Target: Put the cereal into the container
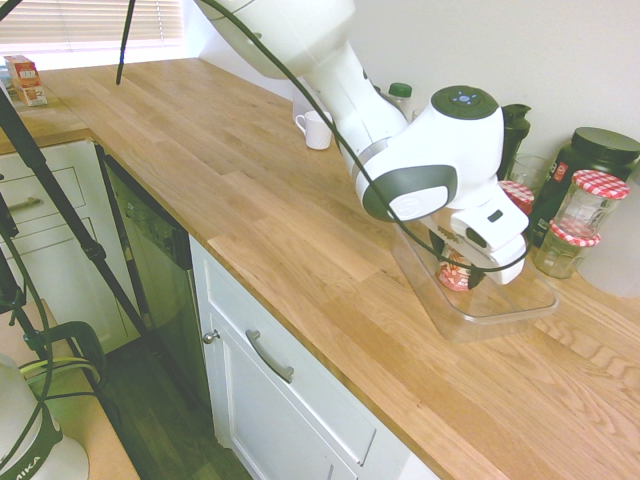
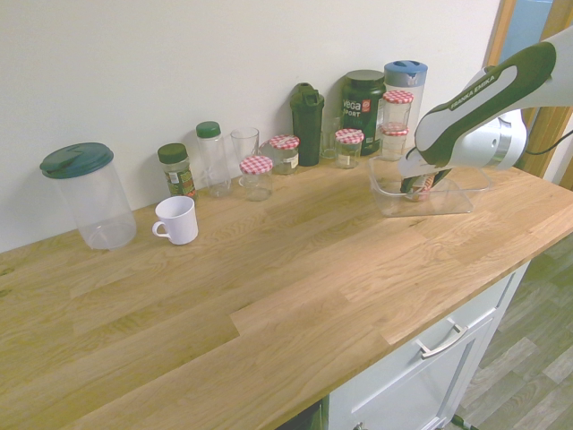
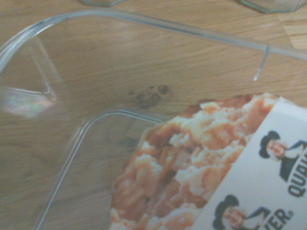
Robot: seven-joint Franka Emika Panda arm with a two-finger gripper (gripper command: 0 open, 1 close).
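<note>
The cereal (image 1: pixel 457 272) is a small cup with red, white and brownish print. It hangs low inside the container (image 1: pixel 500 312), a shallow clear plastic tub on the wooden counter. My gripper (image 1: pixel 466 262) is shut on the cup from above, and the hand hides most of it. From the other side, the cereal (image 2: pixel 419 185) shows through the clear wall of the container (image 2: pixel 394 204), under the gripper (image 2: pixel 415 176). The wrist view shows the cereal (image 3: pixel 192 163) close up with its Quaker print, above the floor and rim of the container (image 3: pixel 144 21).
Behind the tub along the wall stand glass jars with red-checked lids (image 1: pixel 598 186), a dark canister (image 2: pixel 363 106), a dark shaker bottle (image 2: pixel 307 112) and a spice jar (image 2: pixel 176 170). A white mug (image 2: pixel 175 219) and a green-lidded pitcher (image 2: pixel 88 195) stand further along.
</note>
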